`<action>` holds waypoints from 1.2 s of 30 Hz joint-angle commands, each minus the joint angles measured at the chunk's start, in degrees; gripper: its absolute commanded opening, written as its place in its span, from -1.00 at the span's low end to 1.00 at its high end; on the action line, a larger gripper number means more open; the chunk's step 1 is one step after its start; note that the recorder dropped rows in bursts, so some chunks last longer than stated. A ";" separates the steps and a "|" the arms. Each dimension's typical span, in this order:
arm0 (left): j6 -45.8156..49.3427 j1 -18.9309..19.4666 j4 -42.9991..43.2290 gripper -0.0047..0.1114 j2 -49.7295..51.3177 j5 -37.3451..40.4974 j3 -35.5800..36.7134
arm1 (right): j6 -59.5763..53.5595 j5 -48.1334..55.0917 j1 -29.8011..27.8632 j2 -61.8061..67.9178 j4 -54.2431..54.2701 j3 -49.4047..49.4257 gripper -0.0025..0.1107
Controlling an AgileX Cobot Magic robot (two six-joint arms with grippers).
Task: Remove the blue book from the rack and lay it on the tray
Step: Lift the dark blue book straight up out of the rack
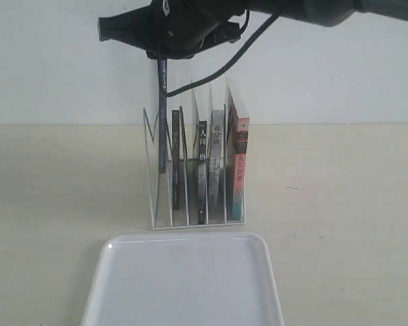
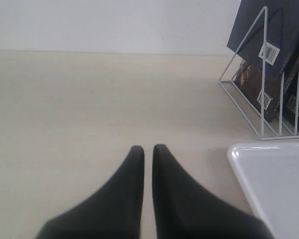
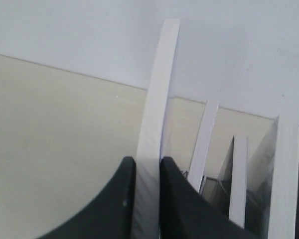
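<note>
The blue book [image 1: 162, 115] stands upright in the leftmost slot of the white wire rack [image 1: 151, 178], raised so that its top sticks out well above the other books. My right gripper [image 1: 162, 57] reaches across from the upper right and is shut on the book's top edge. In the right wrist view both fingers [image 3: 120, 199] clamp the book's white page edge [image 3: 158, 94]. The left wrist view shows the book's dark blue cover [image 2: 269, 22] with a barcode sticker. The white tray [image 1: 183, 288] lies in front of the rack. My left gripper [image 2: 148, 148] is shut on nothing, low over the table beside the tray [image 2: 276, 184].
Black-spined books [image 1: 201, 173] and a pink-and-teal-spined book [image 1: 239, 166] fill the other slots of the rack. The right arm's black cable [image 1: 224, 64] hangs over the rack. A pale wall rises behind the beige table [image 1: 340, 204].
</note>
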 commanded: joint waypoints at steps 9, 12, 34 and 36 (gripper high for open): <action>-0.49 0.23 0.06 -0.82 -0.20 -0.24 0.20 | -2.96 1.21 -0.06 -8.49 -2.02 -0.32 -0.96; -0.49 0.23 0.06 -0.82 -0.20 -0.24 0.20 | -4.52 2.92 -0.06 -10.86 -1.91 -0.32 -0.96; -0.49 0.23 0.06 -0.82 -0.20 -0.24 0.20 | -8.54 15.60 7.51 -22.91 -3.35 -0.22 -0.96; -0.49 0.23 0.06 -0.82 -0.20 -0.24 0.20 | -8.64 17.53 7.94 -24.10 -3.46 -0.22 -0.96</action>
